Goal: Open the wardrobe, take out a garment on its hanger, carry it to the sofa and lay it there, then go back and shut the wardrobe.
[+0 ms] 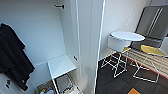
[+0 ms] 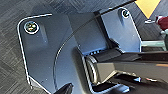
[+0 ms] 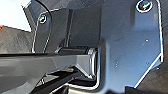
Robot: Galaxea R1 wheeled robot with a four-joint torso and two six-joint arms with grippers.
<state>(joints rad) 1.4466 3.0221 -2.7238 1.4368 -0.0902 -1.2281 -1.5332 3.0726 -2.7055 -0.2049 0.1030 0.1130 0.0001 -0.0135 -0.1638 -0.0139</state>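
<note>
Plainly, the wardrobe (image 1: 42,30) is found standing open, close ahead on the left, with its white interior exposed. At the far left a black T-shirt (image 1: 12,57) is seen hanging inside, its sleeve drooping towards a low white shelf (image 1: 61,65), under which a basket of small items (image 1: 46,90) is kept. No red jacket is made out among what is seen of the interior, so the step in hand is judged to be work at the wardrobe itself, most likely on its door (image 1: 87,45), whose bright edge is presented upright near the middle. That edge is best approached squarely and moved slowly, and the black sleeve should be kept clear of the seam. Further right, a round white table (image 1: 127,36) and a yellow-seated chair (image 1: 150,50) are placed near the door's path, so wide swings should be avoided. Both the left gripper and the right gripper are spread wide, and neither has hold of anything.
</note>
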